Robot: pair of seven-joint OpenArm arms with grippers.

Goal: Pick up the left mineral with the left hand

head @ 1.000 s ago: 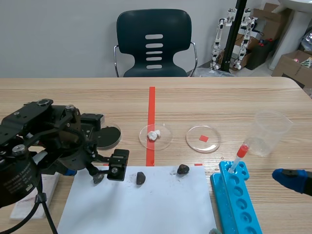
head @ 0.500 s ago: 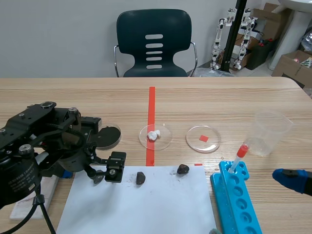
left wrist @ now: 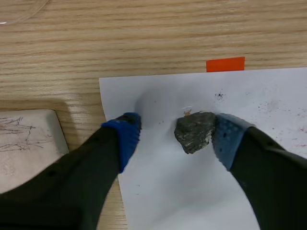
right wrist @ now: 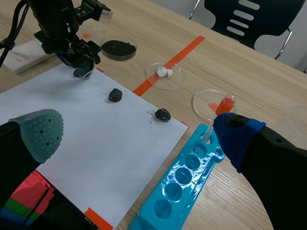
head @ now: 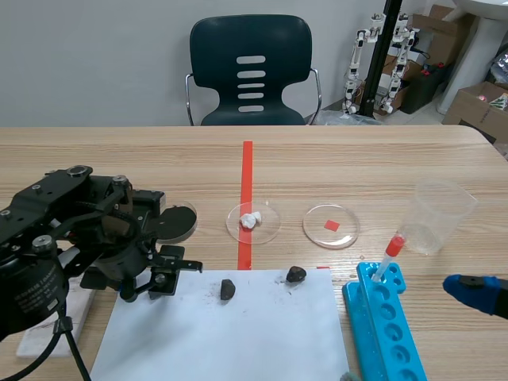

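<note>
Hovering over the left end of the paper (head: 238, 333), the left gripper (left wrist: 170, 136) is half closed, still closing, and has hold of nothing. The left mineral (left wrist: 194, 130) — a dark, rough lump — lies on the paper near its far edge, close to a short piece of red tape. From the wrist it shows in the gap between the fingers, hard up against one blue pad (left wrist: 225, 139), with bare paper between it and the other. Whether that pad touches it I cannot tell. The scene view puts the gripper over the mineral — so I judge the fingers already around it, not yet tight on it. The closing makes sense: the lumpy stone is between the fingers, ready for the squeeze. The right mineral (head: 296, 275) lies well apart. The right gripper (right wrist: 139, 139), open and also empty, sits near the rack (head: 385, 317), presumably parked clear of the left arm's work.
</note>
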